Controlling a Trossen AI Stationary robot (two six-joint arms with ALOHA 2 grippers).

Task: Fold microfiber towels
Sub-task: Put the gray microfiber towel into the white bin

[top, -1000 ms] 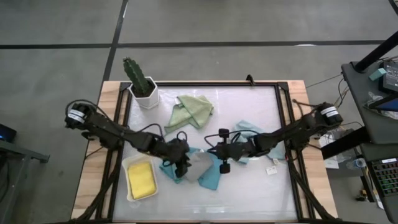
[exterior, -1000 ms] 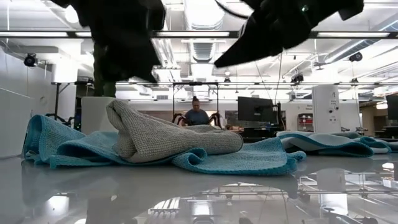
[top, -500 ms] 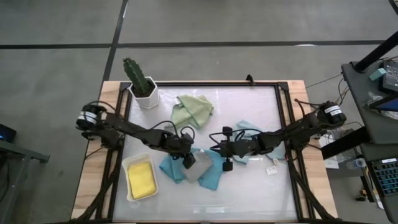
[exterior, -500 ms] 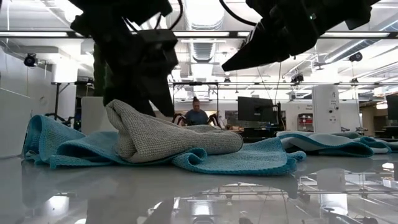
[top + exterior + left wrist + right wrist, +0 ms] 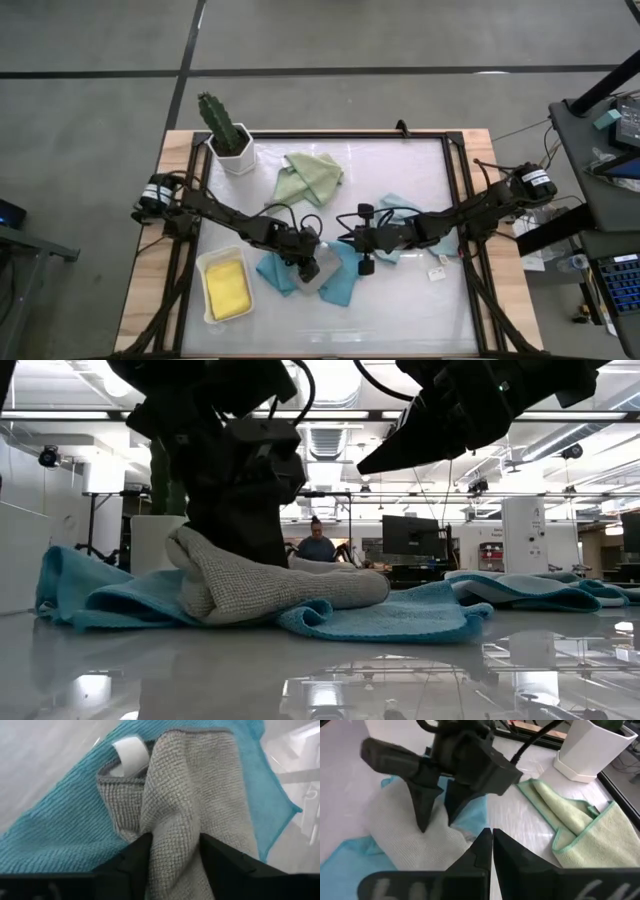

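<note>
A crumpled grey towel (image 5: 322, 270) lies on top of a teal towel (image 5: 342, 290) near the table's middle. My left gripper (image 5: 307, 264) stands on the grey towel's humped left part (image 5: 215, 575), closing on a raised fold but still open. My right gripper (image 5: 345, 240) hangs shut just above and to the right of it, touching nothing. Farther back, a sage green towel (image 5: 310, 178) lies loosely folded. A pale blue towel (image 5: 398, 208) lies under the right arm. A folded yellow towel (image 5: 228, 288) rests in the white tray (image 5: 205, 264). My left gripper has a raised ridge of the grey towel (image 5: 172, 837) between its two open fingers (image 5: 134, 856), one on each side. The fingers slant down from above, from the table's left, and lie across the ridge. The towel rests on the teal towel, with its white tag (image 5: 131, 751) beyond the fingers.
A cactus in a white pot (image 5: 228, 135) stands at the table's far left corner. A small white tag (image 5: 437, 272) lies near the right edge. Bare table shows along the near edge. In the room beyond, a person (image 5: 317, 545) sits at a desk.
My left gripper has sunk and gone a little toward the table's right, from above the towel pile down onto the grey towel's hump. The grey towel and the teal towel lie where they were. My right gripper has kept still.
</note>
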